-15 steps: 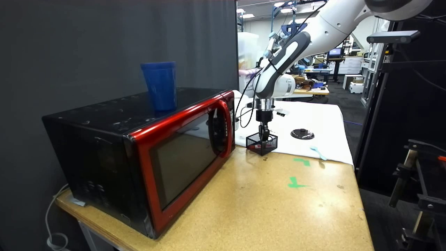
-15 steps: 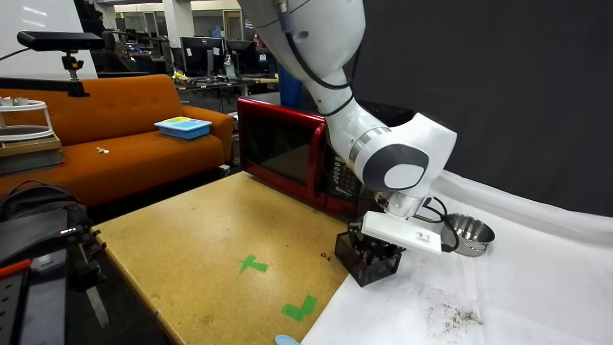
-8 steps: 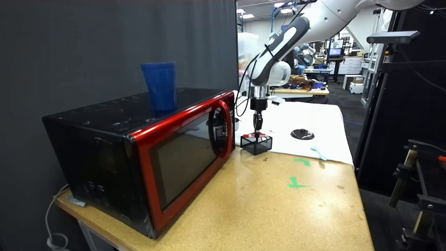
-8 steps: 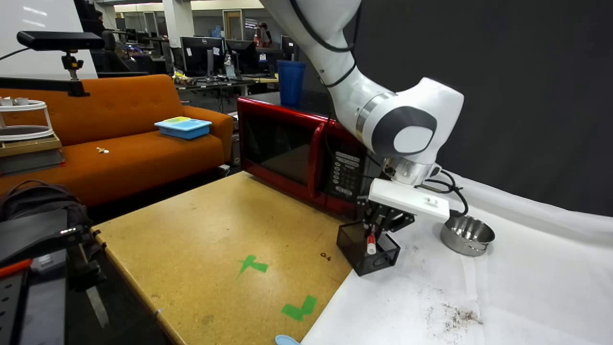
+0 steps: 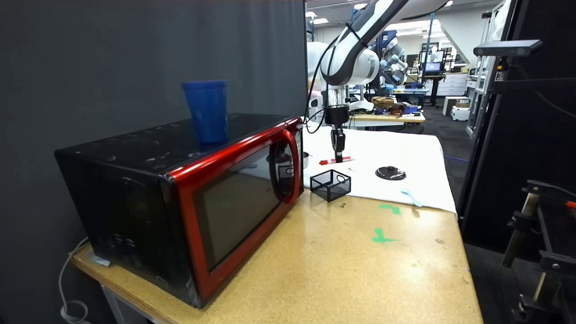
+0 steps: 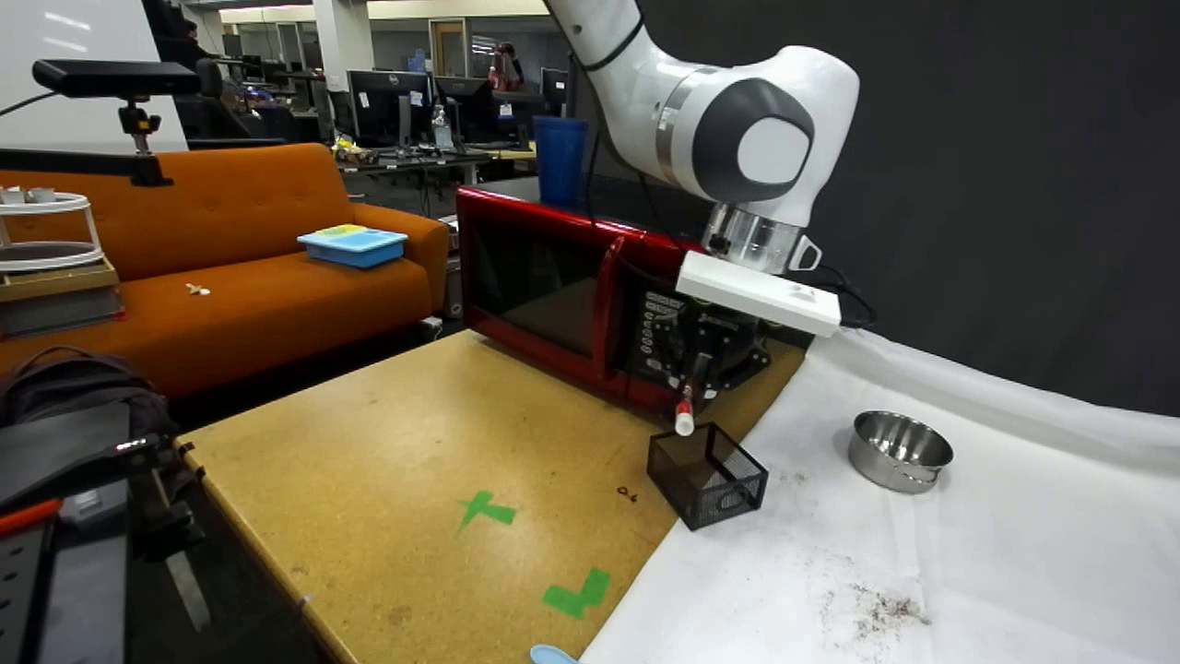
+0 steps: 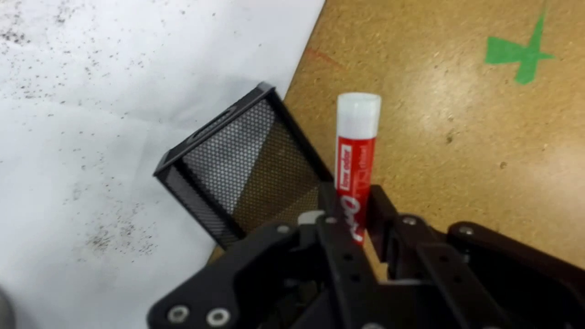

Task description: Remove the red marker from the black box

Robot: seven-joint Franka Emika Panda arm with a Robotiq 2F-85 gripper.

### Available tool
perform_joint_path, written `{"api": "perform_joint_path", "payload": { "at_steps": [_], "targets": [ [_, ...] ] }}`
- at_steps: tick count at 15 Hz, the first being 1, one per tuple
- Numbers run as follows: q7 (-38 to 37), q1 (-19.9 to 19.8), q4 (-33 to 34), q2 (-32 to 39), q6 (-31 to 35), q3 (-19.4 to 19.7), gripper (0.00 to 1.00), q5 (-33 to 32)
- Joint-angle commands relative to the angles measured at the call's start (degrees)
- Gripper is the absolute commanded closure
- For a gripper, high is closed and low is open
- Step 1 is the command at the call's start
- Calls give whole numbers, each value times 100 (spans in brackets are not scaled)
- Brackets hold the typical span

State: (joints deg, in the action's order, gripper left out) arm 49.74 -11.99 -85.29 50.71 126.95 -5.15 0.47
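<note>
The red marker (image 7: 356,164) has a white end and lies level between the fingers in the wrist view. It also shows in both exterior views (image 5: 327,161) (image 6: 685,411). My gripper (image 7: 352,198) is shut on the marker's middle; part of the marker is hidden behind the finger. In an exterior view the gripper (image 5: 339,158) holds it in the air, higher than the black box's rim. The black box (image 6: 728,503) is a small open-topped mesh basket, upright, with nothing seen inside. In the wrist view the box (image 7: 194,208) is left of the marker.
A red-and-black microwave (image 5: 238,202) with a blue cup (image 5: 207,112) on top stands beside the box. A steel bowl (image 6: 899,452), a black round lid (image 5: 390,173) and a light blue spoon (image 5: 410,197) lie around on the table. Green tape (image 6: 486,509) marks the wood.
My gripper has risen out of the box with the marker, from inside it, past the rim, to above it. The box shifted slightly at first, then stayed put.
</note>
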Motion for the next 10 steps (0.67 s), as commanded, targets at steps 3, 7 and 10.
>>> {"api": "perform_joint_path", "payload": {
  "at_steps": [3,7,10],
  "targets": [
    [-182,137,-1996,-787,1002,33,95,-148],
    [-145,128,-3031,-771,2067,29,95,-272],
    [-200,36,-3708,-760,2705,130,95,-431]
  ]
}}
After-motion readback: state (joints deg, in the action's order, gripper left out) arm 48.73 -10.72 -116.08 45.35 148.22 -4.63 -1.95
